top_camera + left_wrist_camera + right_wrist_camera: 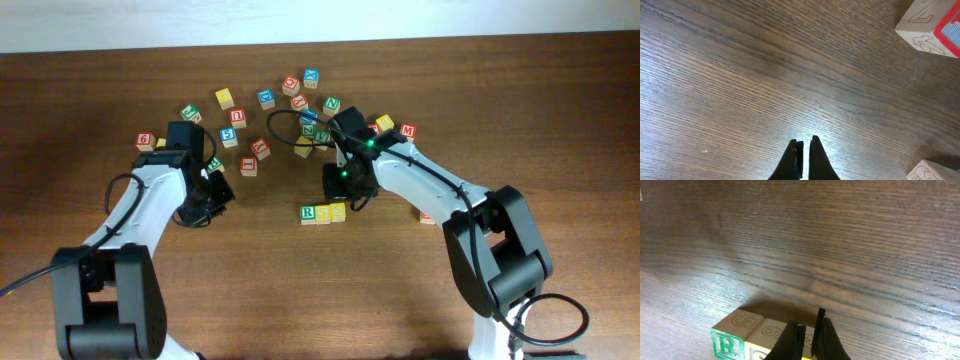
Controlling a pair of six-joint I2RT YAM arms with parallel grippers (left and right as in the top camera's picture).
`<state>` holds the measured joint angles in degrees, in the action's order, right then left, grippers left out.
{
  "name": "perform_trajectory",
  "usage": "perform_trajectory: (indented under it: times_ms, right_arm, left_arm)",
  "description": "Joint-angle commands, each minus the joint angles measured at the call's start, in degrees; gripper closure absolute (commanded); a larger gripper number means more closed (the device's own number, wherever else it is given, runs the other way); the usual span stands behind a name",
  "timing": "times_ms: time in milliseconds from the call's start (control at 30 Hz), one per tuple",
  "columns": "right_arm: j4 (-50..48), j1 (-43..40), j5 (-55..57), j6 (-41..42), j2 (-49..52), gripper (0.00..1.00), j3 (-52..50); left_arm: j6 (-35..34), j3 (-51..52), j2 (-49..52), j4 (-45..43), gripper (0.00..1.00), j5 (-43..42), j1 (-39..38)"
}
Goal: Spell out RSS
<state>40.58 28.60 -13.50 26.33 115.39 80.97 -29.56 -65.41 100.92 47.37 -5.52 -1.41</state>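
Note:
Three cubes stand in a touching row on the table: the green R cube (308,213), a yellow S cube (323,213) and a second yellow S cube (338,211). In the right wrist view the R cube (730,337) and the middle S cube (762,340) show; the third is hidden behind my fingers. My right gripper (347,187) (809,330) is shut and empty, just above the row's right end. My left gripper (212,195) (803,146) is shut and empty over bare wood at the left.
Several loose letter cubes lie scattered across the far middle of the table, such as a yellow one (224,98) and a blue one (311,76). A red-faced cube (932,27) lies near the left gripper. A cube (146,142) sits at the far left.

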Motion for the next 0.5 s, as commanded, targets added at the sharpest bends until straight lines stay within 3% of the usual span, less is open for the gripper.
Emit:
perform_trajectory:
  times_ms: [0,467]
  right_arm:
    - [0.8,0.3,0.7,0.3,0.3,0.96,-0.6]
    - [1.2,2.9,3.8,0.3,0.3,0.96,-0.6]
  left_arm:
    - [0.3,0.0,-0.8,0.1,1.0,0.5,0.3]
    - [0.3,0.0,-0.8,0.3,1.0,0.4,0.3]
